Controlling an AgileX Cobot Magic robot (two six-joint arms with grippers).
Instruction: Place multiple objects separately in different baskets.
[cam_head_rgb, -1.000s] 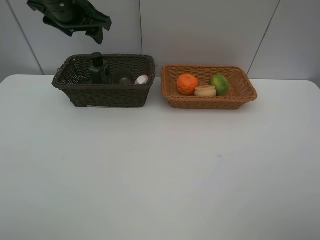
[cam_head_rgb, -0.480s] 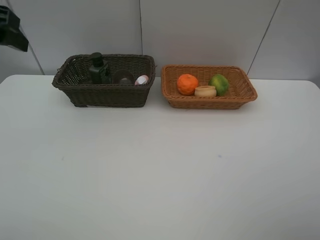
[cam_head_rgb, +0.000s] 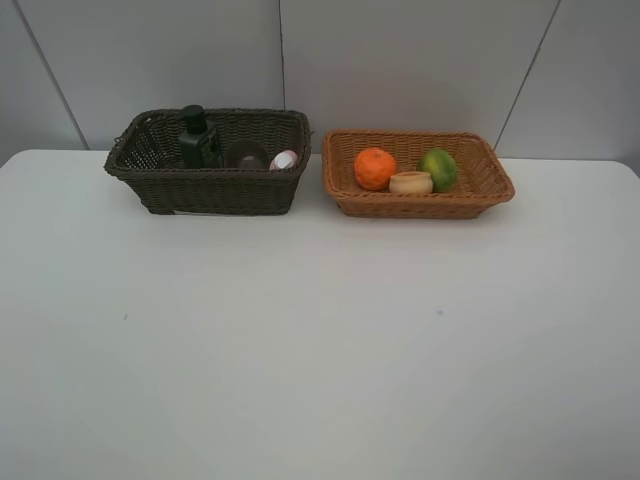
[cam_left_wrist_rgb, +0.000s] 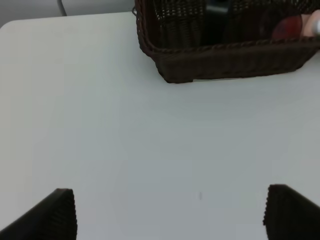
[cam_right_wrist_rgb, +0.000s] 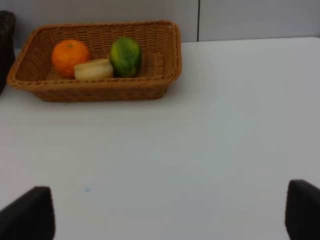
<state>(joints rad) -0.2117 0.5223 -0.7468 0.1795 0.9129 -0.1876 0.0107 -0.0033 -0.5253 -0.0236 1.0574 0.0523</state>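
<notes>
The dark brown basket (cam_head_rgb: 210, 190) holds a dark green pump bottle (cam_head_rgb: 197, 138), a mauve cup (cam_head_rgb: 248, 155) and a pink white-capped bottle (cam_head_rgb: 284, 159). To its right, the light basket (cam_head_rgb: 420, 207) holds an orange (cam_head_rgb: 375, 168), a pale yellow round fruit (cam_head_rgb: 411, 182) and a green citrus (cam_head_rgb: 438, 168). Neither arm shows in the exterior high view. My left gripper (cam_left_wrist_rgb: 170, 215) is open over bare table, short of the dark basket (cam_left_wrist_rgb: 225, 57). My right gripper (cam_right_wrist_rgb: 167, 212) is open too, well back from the light basket (cam_right_wrist_rgb: 100, 90).
The white table (cam_head_rgb: 320, 340) spreads in front of both baskets. A grey panelled wall (cam_head_rgb: 400, 60) stands right behind them. The dark basket's edge (cam_right_wrist_rgb: 5, 40) shows beside the light basket in the right wrist view.
The left arm, which hung above the dark basket a second ago, has swung off to the left and left the exterior high view. The baskets and their contents have not moved.
</notes>
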